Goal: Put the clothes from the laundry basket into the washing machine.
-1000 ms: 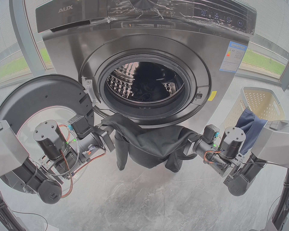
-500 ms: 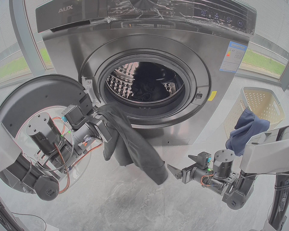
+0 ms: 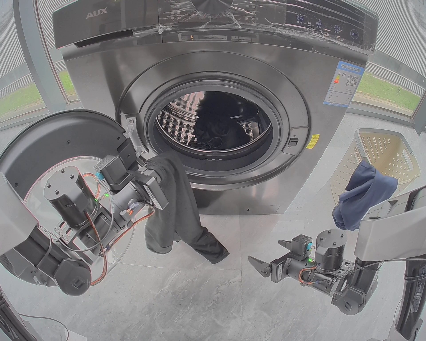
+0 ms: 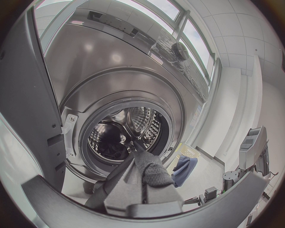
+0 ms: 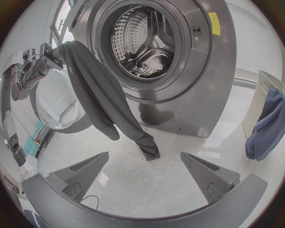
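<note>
- The washing machine door (image 3: 57, 142) stands swung wide open on the left, its round glass facing the floor side.
- The left gripper (image 3: 151, 184) is beside the door hinge, below the lower-left rim of the opening. Its fingers are pinched on the top edge of the dark garment (image 3: 177, 208). In the left wrist view a fold of the cloth lies clamped between the fingers and wraps over one tip.
- The dark garment hangs outside the drum with its long axis roughly vertical and slanting down toward the right. The right wrist view shows two hanging ends, the shorter on the door side. I cannot tell whether the longer end touches the floor (image 3: 222, 302).
- The washing machine (image 3: 248, 57) faces the robot, and its drum (image 3: 213, 120) is open. A dark shape lies low inside, too dim to identify.
- Brand lettering (image 3: 96, 13) sits on the top-left panel.
- Touch icons (image 3: 324, 24) show under wrinkled clear film.
- A blue-and-white sticker (image 3: 344, 84) is at the upper right of the front.
- A yellow sticker (image 3: 312, 141) is beside the latch.
- The right gripper (image 3: 266, 251) hangs low over the floor, right of the garment, with its fingers spread and nothing between them.
- The laundry basket (image 3: 390, 151) stands at the far right, beige and perforated. A blue garment (image 3: 364, 195) is draped over its near rim.
</note>
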Robot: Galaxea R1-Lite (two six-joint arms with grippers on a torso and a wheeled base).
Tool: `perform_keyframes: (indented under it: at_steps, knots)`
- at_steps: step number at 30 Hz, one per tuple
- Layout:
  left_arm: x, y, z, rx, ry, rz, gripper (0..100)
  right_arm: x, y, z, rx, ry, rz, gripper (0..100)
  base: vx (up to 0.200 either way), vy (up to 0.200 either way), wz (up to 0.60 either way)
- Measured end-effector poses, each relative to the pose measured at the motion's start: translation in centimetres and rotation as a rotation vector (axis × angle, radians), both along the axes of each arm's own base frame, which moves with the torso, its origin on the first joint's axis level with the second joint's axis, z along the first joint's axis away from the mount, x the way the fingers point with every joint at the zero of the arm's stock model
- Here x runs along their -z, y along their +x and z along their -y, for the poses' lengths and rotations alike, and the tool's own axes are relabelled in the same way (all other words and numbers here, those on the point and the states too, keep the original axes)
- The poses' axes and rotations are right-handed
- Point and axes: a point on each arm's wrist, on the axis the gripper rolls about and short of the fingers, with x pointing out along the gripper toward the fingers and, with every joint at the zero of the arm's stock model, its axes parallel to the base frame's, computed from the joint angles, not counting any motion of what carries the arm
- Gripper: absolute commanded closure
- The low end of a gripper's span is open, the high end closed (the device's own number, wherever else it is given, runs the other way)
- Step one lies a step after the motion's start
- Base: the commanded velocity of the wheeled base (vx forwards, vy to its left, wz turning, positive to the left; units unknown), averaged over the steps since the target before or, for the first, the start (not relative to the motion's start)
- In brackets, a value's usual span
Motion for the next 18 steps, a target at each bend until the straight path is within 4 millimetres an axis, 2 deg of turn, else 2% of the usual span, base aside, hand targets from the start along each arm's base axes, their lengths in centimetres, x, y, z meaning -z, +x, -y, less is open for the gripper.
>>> perform_keyframes:
  at_steps: [9,18]
  knots:
    - [0.4,0.2,0.2,0.001,0.009,-0.011,100,-2.2,-0.7,-1.0,-0.039,0.040,0.063,0,0.000,0.000,0.00]
    - [0.6,0.3,0.3,0.002,0.012,-0.014,100,-5.5,-2.5,-4.2,-0.162,0.113,0.178,0,0.000,0.000,0.00]
